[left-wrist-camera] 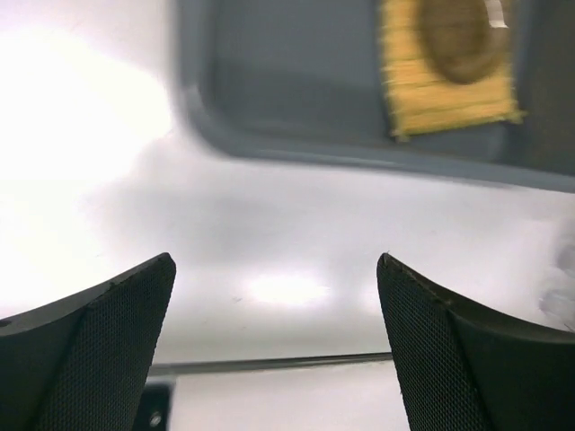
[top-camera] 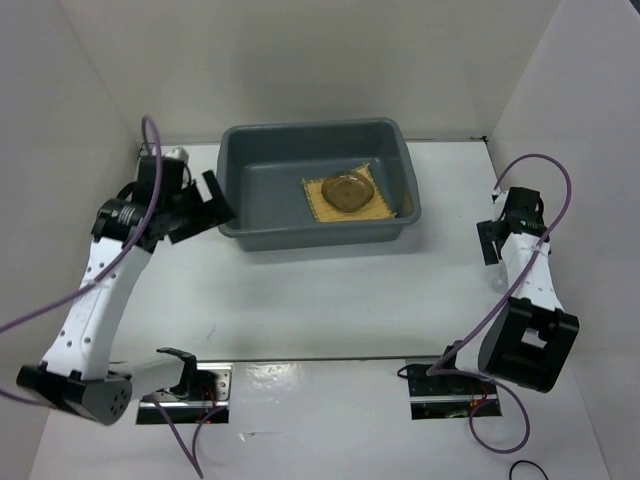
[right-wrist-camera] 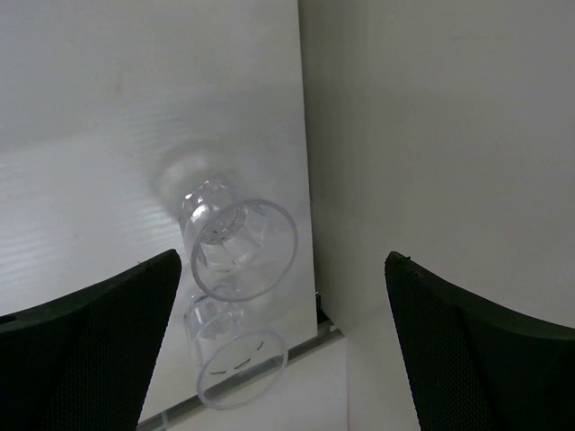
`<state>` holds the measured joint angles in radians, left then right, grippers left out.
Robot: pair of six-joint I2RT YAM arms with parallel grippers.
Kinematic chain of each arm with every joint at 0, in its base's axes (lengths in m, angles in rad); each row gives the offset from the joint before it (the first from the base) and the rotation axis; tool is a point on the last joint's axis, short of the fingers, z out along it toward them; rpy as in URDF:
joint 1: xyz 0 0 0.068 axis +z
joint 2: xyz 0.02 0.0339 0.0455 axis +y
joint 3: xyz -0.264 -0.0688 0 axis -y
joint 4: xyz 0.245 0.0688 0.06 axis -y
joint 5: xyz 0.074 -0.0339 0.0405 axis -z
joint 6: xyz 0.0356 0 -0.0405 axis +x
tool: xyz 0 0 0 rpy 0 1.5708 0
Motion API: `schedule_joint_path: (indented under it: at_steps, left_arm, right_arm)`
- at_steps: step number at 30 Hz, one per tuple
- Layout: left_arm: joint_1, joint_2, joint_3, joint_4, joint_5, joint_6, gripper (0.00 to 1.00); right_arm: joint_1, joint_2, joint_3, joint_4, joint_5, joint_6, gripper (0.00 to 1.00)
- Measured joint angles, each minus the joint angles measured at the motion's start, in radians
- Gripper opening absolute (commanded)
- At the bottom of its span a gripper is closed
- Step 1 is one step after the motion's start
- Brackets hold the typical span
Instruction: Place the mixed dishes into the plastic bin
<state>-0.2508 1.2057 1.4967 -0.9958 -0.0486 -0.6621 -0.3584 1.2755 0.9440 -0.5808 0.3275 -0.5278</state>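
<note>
The dark grey plastic bin stands at the back middle of the table. Inside it, at the right, the yellow woven mat lies flat with a translucent brown saucer on it. The bin, mat and saucer also show in the left wrist view. My left gripper is open and empty just left of the bin, over bare table. Two clear glass cups stand close together by the right wall. My right gripper is open above them, holding nothing.
White walls enclose the table on the left, back and right; the right wall is close beside the cups. A seam runs across the table near the arm bases. Purple cables loop off both arms.
</note>
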Motion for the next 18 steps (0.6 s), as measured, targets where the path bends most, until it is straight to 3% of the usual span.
schedule_joint_path:
  at_steps: [2, 7, 8, 17, 18]
  left_arm:
    - [0.056, -0.076, -0.103, -0.005, 0.009, 0.004, 0.99]
    - [0.082, -0.145, -0.171, 0.010, 0.049, 0.034, 0.99]
    - [0.087, -0.158, -0.185, 0.011, 0.053, 0.036, 0.99]
    - [0.114, -0.286, -0.351, 0.002, 0.055, 0.059, 0.99]
    - [0.118, -0.292, -0.366, -0.003, 0.055, 0.059, 0.99]
  right_arm:
    - [-0.023, 0.020, -0.004, -0.003, -0.015, -0.016, 0.99]
    - [-0.035, 0.000, -0.026, 0.006, -0.044, -0.051, 0.99]
    - [-0.035, -0.002, -0.035, 0.011, -0.052, -0.058, 0.91]
    - [-0.035, 0.002, -0.110, 0.013, -0.138, -0.103, 0.70]
    - [-0.035, 0.007, -0.110, 0.014, -0.144, -0.104, 0.64]
